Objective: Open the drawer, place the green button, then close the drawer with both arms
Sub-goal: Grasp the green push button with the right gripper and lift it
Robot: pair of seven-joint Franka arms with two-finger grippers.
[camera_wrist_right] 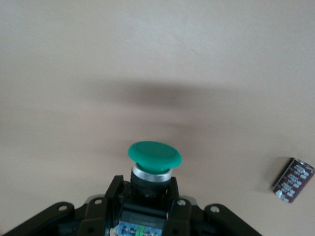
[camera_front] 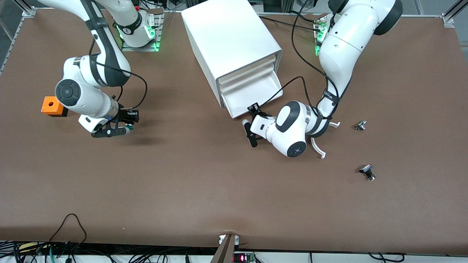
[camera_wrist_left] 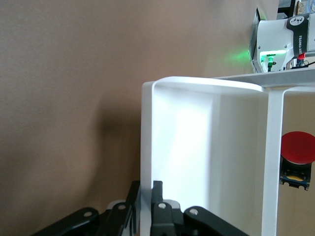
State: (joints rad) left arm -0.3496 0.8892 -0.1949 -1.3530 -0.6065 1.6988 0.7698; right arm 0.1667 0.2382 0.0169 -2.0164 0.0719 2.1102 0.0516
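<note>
The white cabinet [camera_front: 230,40] stands at the back of the table. Its bottom drawer [camera_front: 252,93] is pulled out, and nothing shows inside it. My left gripper [camera_front: 248,124] is at the drawer's front. In the left wrist view the left gripper [camera_wrist_left: 146,191] is shut on the drawer's [camera_wrist_left: 182,147] thin front wall. My right gripper [camera_front: 125,128] hangs over the table toward the right arm's end, shut on the button [camera_front: 128,128]. The right wrist view shows the button's [camera_wrist_right: 154,156] green cap sticking out past the right gripper [camera_wrist_right: 146,189], which clamps its black body.
An orange cube [camera_front: 51,106] with a hole sits beside the right arm. Two small silver-and-black parts [camera_front: 361,125] [camera_front: 367,171] and white curved pieces [camera_front: 319,148] lie toward the left arm's end. A small dark cylinder [camera_wrist_right: 294,179] lies on the table near the button.
</note>
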